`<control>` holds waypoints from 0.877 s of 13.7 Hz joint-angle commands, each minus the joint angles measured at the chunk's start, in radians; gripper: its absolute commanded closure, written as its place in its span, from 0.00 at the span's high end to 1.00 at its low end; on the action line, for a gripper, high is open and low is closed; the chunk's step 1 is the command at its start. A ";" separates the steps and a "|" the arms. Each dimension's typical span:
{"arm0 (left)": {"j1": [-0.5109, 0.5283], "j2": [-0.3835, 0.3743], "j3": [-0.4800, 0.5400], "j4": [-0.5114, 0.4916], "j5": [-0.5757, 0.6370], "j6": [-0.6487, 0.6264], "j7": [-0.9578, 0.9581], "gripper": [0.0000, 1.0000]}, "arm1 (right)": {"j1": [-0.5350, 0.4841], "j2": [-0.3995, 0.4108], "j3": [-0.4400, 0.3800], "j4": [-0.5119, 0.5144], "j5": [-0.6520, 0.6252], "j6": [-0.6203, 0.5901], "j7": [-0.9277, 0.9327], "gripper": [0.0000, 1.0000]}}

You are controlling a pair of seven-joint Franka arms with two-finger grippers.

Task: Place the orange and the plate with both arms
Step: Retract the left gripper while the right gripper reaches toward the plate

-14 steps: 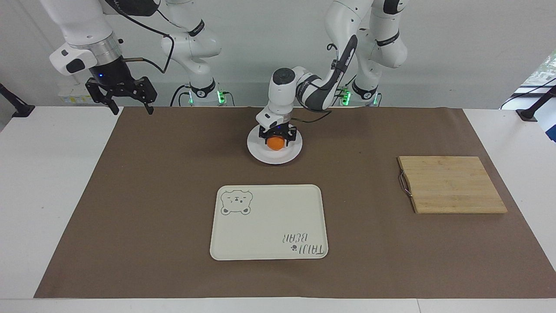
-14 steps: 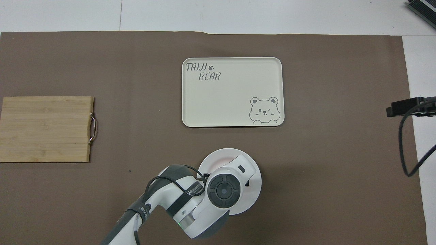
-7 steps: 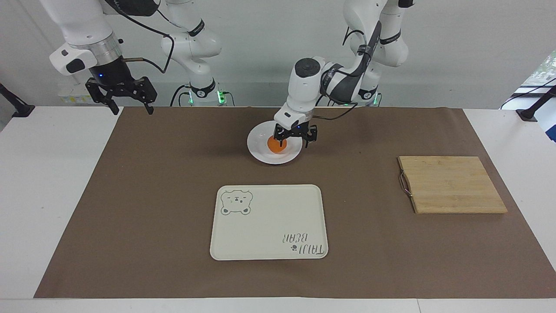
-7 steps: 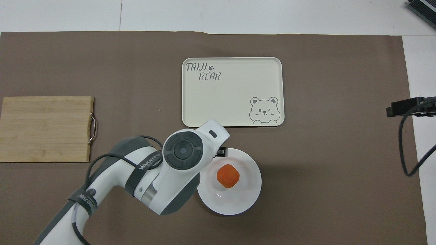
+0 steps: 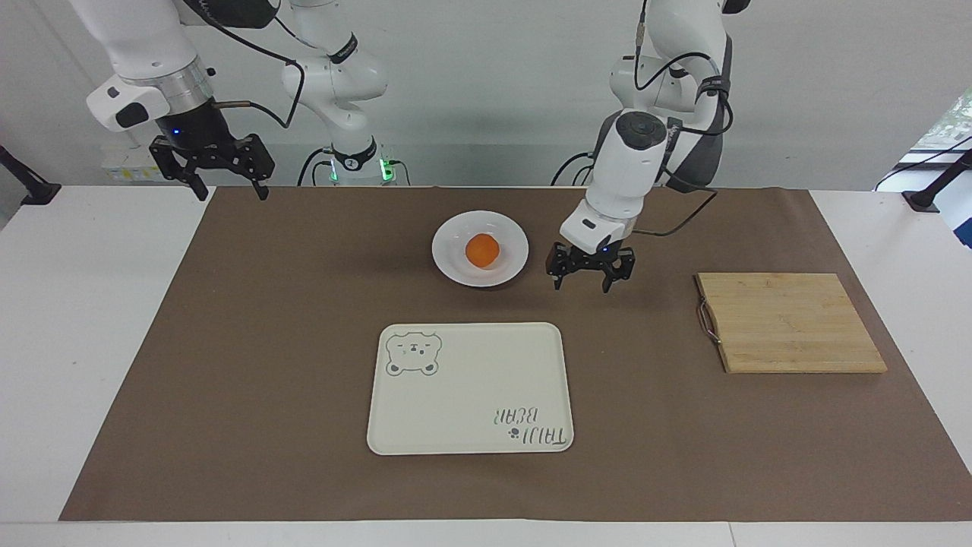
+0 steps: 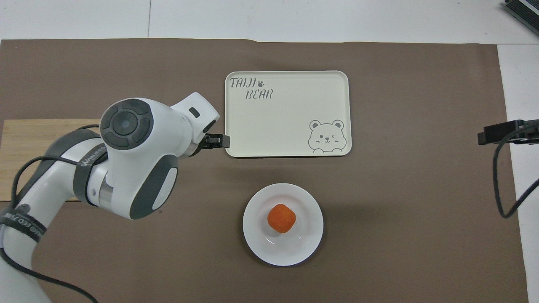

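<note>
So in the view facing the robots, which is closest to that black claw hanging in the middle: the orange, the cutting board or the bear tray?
From the left gripper, over the mat:
1. Orange, on the white plate beside it.
2. Bamboo cutting board, toward the left arm's end, and bear tray, farther from the robots: the tray is the closer of the two.

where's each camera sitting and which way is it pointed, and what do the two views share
Facing view: high across the table, looking back at the robots; both arms show from base to hand, the open left gripper up over the brown mat, the waiting right gripper open at its own end.
Overhead view: high above the robots' end, looking steeply down and forward; the left arm's wrist and forearm and the right gripper's fingers show.
Shared: the orange on the plate, the bear tray and the cutting board, seen half a turn apart.
</note>
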 commanded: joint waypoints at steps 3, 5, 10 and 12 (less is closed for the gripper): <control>0.123 -0.003 -0.011 0.101 0.002 -0.132 0.153 1.00 | 0.008 -0.028 0.015 -0.030 0.013 -0.035 -0.100 1.00; 0.168 -0.017 -0.010 0.103 0.002 -0.135 0.184 1.00 | 0.008 -0.054 0.015 -0.067 0.047 -0.037 -0.185 1.00; 0.314 -0.092 -0.010 0.106 0.005 -0.233 0.359 1.00 | 0.048 -0.051 0.025 -0.250 0.214 -0.020 -0.194 1.00; 0.357 -0.121 -0.010 0.118 0.005 -0.288 0.365 1.00 | 0.091 -0.044 0.025 -0.320 0.277 0.029 -0.214 1.00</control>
